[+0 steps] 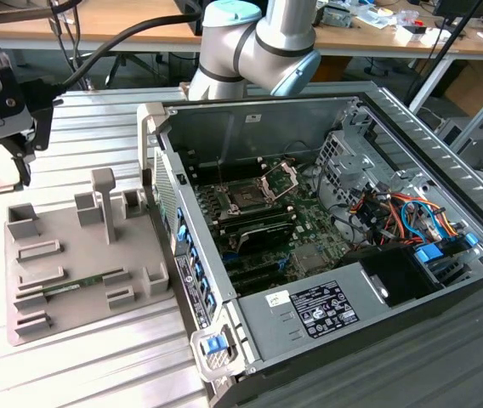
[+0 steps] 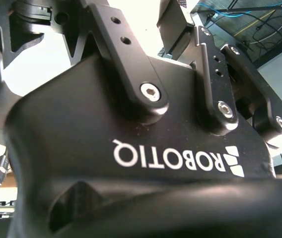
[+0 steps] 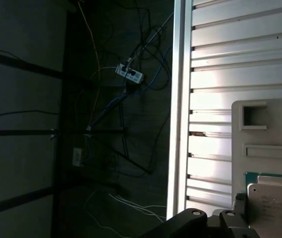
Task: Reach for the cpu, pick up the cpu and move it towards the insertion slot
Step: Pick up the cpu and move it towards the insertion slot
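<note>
The jaws are about half open as they hang over the counter's [image 1: 97, 365] edge at the exterior view's left. In the first wrist view, the cpu [image 3: 277, 208], held by the jaws, shows against the gray fixture [image 3: 265, 129] near that edge, close by the jaws' black linkage. Well apart, inside the open computer case [image 1: 241, 127], the insertion slot [image 1: 246, 197] sits with its metal frame [image 1: 280, 174] raised. A green memory stick [image 1: 73, 286] rests in the fixture.

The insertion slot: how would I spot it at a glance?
Look inside the open computer case. On its green motherboard, near the back wall, lies the insertion slot: square, dark-centred, with a silver hinged frame, unlike the long black memory slots beside it.
</note>
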